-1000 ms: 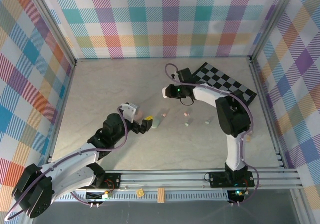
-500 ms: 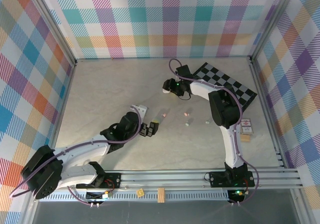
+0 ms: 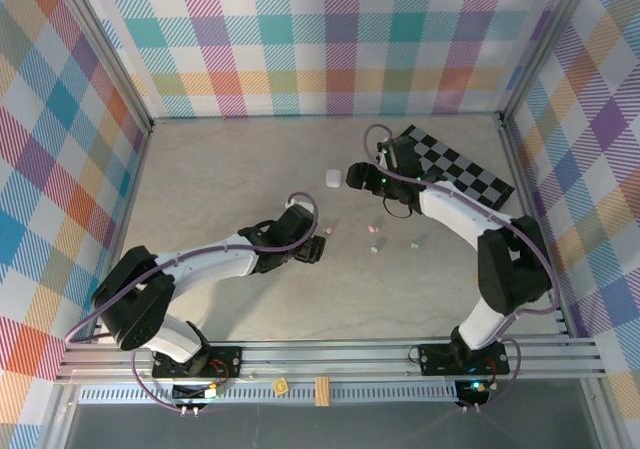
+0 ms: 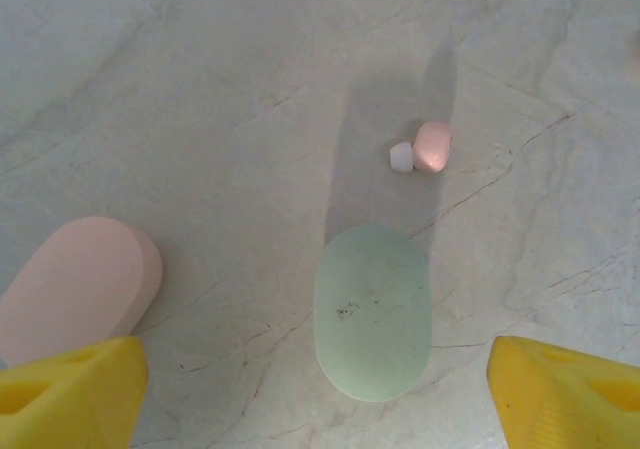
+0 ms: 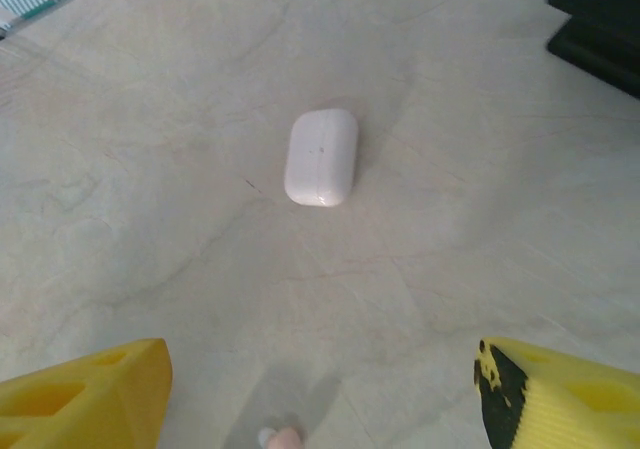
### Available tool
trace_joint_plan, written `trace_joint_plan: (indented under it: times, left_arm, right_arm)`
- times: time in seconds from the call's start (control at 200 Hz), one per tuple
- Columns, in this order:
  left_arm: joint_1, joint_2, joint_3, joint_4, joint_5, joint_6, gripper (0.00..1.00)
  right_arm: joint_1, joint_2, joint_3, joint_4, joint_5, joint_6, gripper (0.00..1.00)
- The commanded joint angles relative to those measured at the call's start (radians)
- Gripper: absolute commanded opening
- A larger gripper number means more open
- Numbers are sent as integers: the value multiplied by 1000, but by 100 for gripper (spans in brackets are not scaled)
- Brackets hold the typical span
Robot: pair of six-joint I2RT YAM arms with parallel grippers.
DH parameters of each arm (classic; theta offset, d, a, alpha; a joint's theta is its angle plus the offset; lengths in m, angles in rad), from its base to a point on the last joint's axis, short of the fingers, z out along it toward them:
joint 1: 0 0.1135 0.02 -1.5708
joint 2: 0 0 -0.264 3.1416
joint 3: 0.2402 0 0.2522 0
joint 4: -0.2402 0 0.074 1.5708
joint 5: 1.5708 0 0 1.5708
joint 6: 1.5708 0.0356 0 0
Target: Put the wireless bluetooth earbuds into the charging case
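The left pincer (image 4: 318,407) is spread wide with nothing in it. Its yellow fingertips (image 4: 68,389) sit in the two bottom corners of the left wrist view. It hangs right over a mint green case (image 4: 372,311), which lies flat on the surface (image 4: 200,89) and looks closed. A pink case (image 4: 78,287) lies off to the left, apart from the mint one, with its near end tucked behind the left fingertip. Just past the mint green case there's a pink earbud (image 4: 430,146) with a little white tip. It's loose on the surface, near the case but not touching it.

The right pincer (image 5: 320,399) is also wide open and holds nothing. Ahead of it, a fair way off, a white case (image 5: 321,157) lies flat and looks closed too. A pinkish bud (image 5: 280,437) pokes in at the very bottom edge of the right wrist view, between the fingertips.

From the top view, a few more small buds (image 3: 372,230) lie scattered mid-surface between the two arms, none of them in any case. They're too tiny to make out much else. A checkerboard (image 3: 455,164) lies flat in the far right corner.
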Motion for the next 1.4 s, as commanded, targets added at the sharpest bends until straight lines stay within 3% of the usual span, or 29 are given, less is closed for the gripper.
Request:
trace_joint_plan:
  times: [0.0, 0.37, 0.505, 0.735, 0.89, 1.01, 1.235, 1.395]
  left_arm:
    - [-14, 61, 65, -131, -5, -38, 82]
    - [-16, 211, 148, -184, 34, -32, 60]
    - [-15, 227, 158, -182, 42, -31, 58]
    - [-15, 227, 169, -176, 39, -28, 65]
    - [-13, 210, 179, -151, 36, 17, 77]
    - [6, 215, 209, -164, 50, 38, 80]
    - [89, 57, 119, -82, 124, -4, 83]
    - [231, -64, 32, -50, 175, -58, 85]
  right_arm:
    - [-12, -50, -62, -49, 50, -36, 79]
    - [-19, -130, -125, -74, 89, -44, 79]
    - [-19, -130, -125, -74, 83, -41, 79]
    - [-19, -130, -117, -77, 69, -39, 79]
    - [-19, -135, -125, -73, 58, -29, 79]
    - [-19, -154, -143, -49, 34, -41, 79]
    - [-6, -239, -264, 111, -126, -317, 84]
    - [78, -270, -324, 149, -139, -504, 84]
